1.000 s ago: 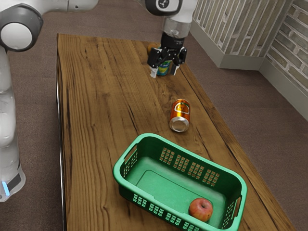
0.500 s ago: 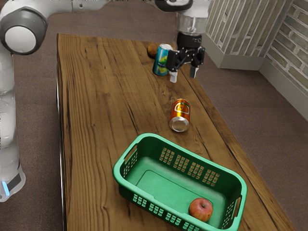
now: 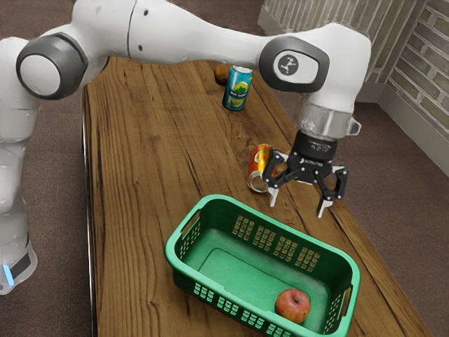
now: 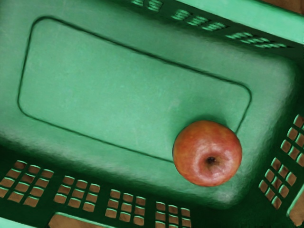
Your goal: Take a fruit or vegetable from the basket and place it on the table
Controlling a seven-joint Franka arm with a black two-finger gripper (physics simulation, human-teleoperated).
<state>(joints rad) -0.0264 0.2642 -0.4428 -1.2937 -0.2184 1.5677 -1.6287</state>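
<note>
"What's upright back there?"
"A teal can (image 3: 237, 95), near a brown, roundish thing (image 3: 221, 74)."
"And closer?"
"An orange can (image 3: 257, 164) on its side, partly hidden. Brick wall (image 3: 422, 77) at the exterior view's right."

A red apple (image 4: 202, 145) sits on the floor of a green plastic basket (image 4: 95, 85), near one corner, its dark stem hollow (image 4: 211, 160) facing the camera. The fruit covers one corner of a rounded rectangular outline (image 4: 161, 58) marked on the basket's floor. Brown shows through blocks of small square holes (image 4: 78, 192) in the walls.
</note>
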